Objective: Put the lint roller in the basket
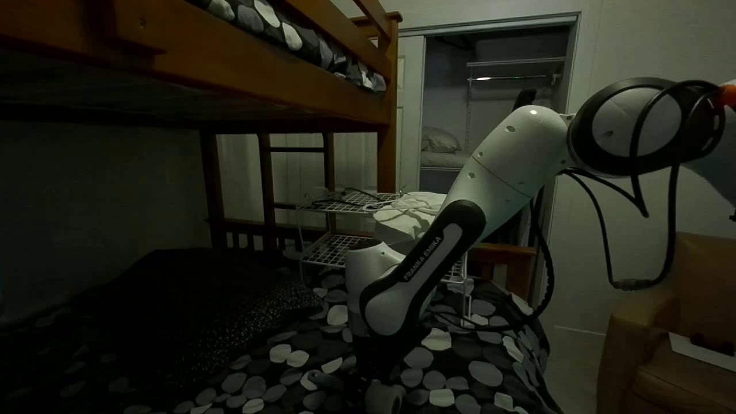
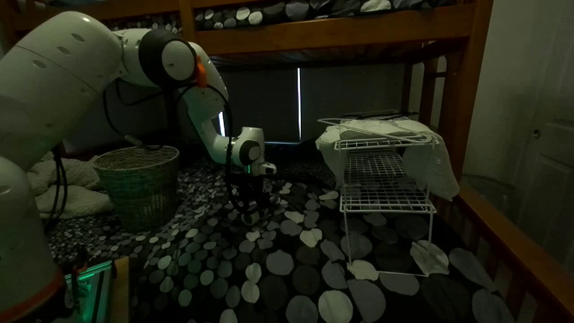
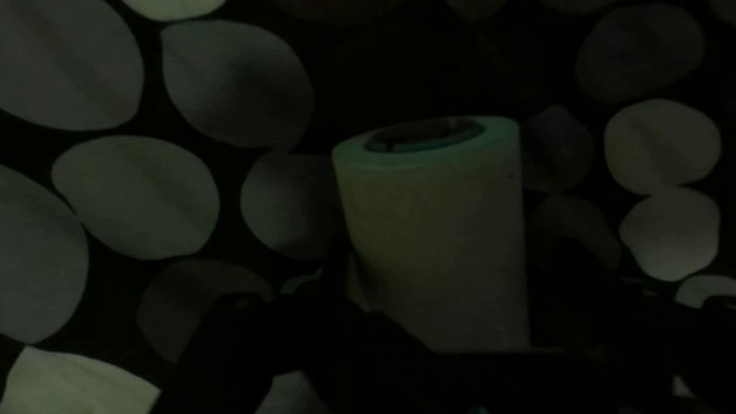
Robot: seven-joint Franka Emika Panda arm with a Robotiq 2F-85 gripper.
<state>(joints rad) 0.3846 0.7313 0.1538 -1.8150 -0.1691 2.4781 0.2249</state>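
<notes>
Saw white, cylindrical, hollow-ended lint roller (image 3: 431, 241) between the fingers of the black two-fingered gripper (image 3: 453, 256) in the wrist view. Could not tell if clamped or merely straddled; too dark. Could not make out contact with the black bedspread (image 2: 279, 264) with grey and white blobs below. Found pale, round, woven basket (image 2: 139, 197) in an exterior view, upright on the bedspread, well apart from the lint roller. Logged white wire-grid tiered rack (image 2: 388, 210) with white crumpled covering (image 2: 437, 175) at its top, plus brown wooden bunk bed (image 2: 336, 35).
</notes>
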